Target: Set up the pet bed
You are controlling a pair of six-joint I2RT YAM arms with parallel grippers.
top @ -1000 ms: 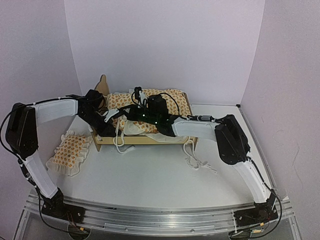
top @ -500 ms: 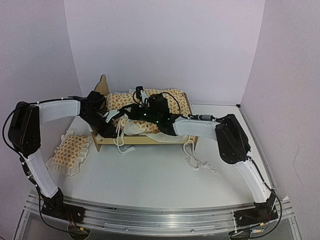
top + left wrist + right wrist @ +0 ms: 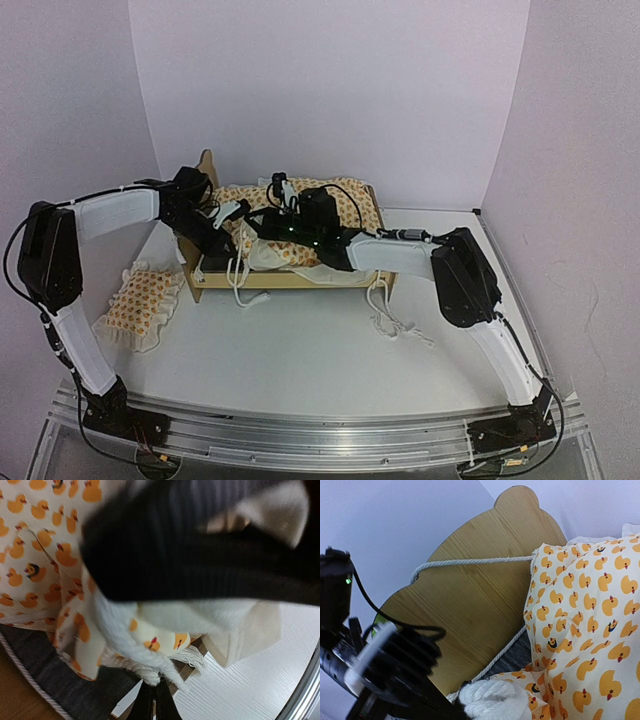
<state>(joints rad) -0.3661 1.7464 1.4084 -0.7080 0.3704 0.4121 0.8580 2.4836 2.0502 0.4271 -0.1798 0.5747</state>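
The pet bed [image 3: 290, 276] is a light-wood frame with a scalloped headboard [image 3: 207, 168] at the back of the table. Duck-print bedding [image 3: 318, 203] lies bunched on it, over a dark grey base [image 3: 30, 680]. The matching pillow [image 3: 140, 300] lies on the table to the left of the frame. My left gripper [image 3: 228, 222] is at the bed's left end, shut [image 3: 154, 692]; a white cord end [image 3: 149, 676] meets its tips. Just right of it, my right gripper [image 3: 262, 222] is shut on a thick white cord [image 3: 495, 702], facing the headboard [image 3: 470, 595].
White tie cords hang over the frame's front [image 3: 238, 285] and trail on the table at its right end [image 3: 388, 315]. A corner post of the bed [image 3: 250, 635] stands close to my left fingers. Side walls enclose the table.
My left gripper has moved up and back, and its jaws have gone from slightly parted to shut. The right arm and the white cord in it have stayed put.
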